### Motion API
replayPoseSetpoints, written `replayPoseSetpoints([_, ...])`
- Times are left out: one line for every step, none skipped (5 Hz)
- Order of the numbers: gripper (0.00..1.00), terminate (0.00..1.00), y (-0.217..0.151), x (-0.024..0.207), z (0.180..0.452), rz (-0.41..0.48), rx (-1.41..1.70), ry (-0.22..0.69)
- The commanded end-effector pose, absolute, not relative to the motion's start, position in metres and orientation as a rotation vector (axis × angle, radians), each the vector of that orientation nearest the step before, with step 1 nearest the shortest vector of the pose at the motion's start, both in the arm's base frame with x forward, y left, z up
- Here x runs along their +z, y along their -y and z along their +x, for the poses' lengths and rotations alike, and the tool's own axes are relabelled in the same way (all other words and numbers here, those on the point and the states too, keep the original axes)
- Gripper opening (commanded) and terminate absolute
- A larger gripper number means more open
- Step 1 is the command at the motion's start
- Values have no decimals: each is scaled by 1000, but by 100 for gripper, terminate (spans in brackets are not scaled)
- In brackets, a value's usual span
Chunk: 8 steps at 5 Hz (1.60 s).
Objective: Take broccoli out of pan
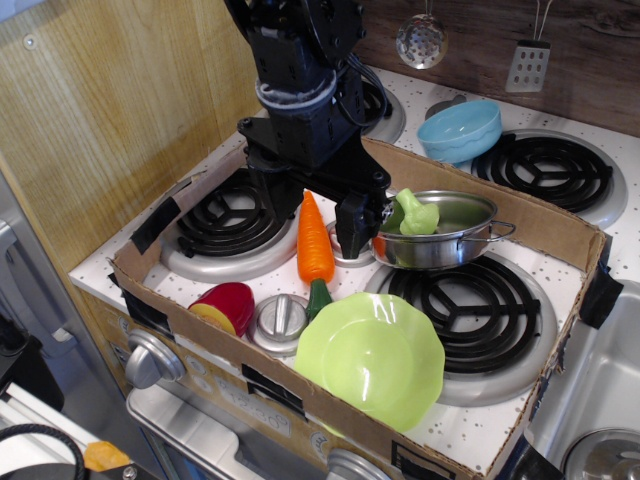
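The light-green broccoli [415, 215] leans at the left rim of the shiny steel pan [450, 250], which stands on the front right burner [470, 310]. My black gripper [308, 215] hangs just left of the pan, low over the stove top. Its jaws are open and empty. The right finger [352, 228] is a short way left of the broccoli and the pan's rim. The orange carrot [314, 245] lies between the fingers, its tip under the gripper.
A lime-green scalloped plate [375, 360] lies in front of the pan. A red and yellow toy [225, 305] and a silver knob [278, 320] sit front left. A light-blue bowl [460, 130] is at the back. A low cardboard wall [240, 365] rings the stove; a sink [600, 400] is to the right.
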<state>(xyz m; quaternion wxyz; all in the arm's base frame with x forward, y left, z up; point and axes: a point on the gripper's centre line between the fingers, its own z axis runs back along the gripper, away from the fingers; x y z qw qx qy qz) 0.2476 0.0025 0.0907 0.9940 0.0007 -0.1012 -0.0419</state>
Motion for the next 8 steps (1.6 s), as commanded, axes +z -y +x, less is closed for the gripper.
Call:
replayPoseSetpoints([100,0,-3,91,248,1,-84,203])
replayPoseSetpoints([100,0,-1,108,256,25,-32,230])
replayPoseSetpoints([100,0,4,129,273,54,106,222])
replayPoseSetpoints([100,0,5,139,286,15,278,244])
replayPoseSetpoints([100,0,5,128,312,-5,461,287])
replayPoseSetpoints([100,0,13,121,341,48,623,313])
replayPoseSetpoints([100,0,18,111,357,53,622,335])
replayPoseSetpoints([100,0,22,104,360,70,603,355])
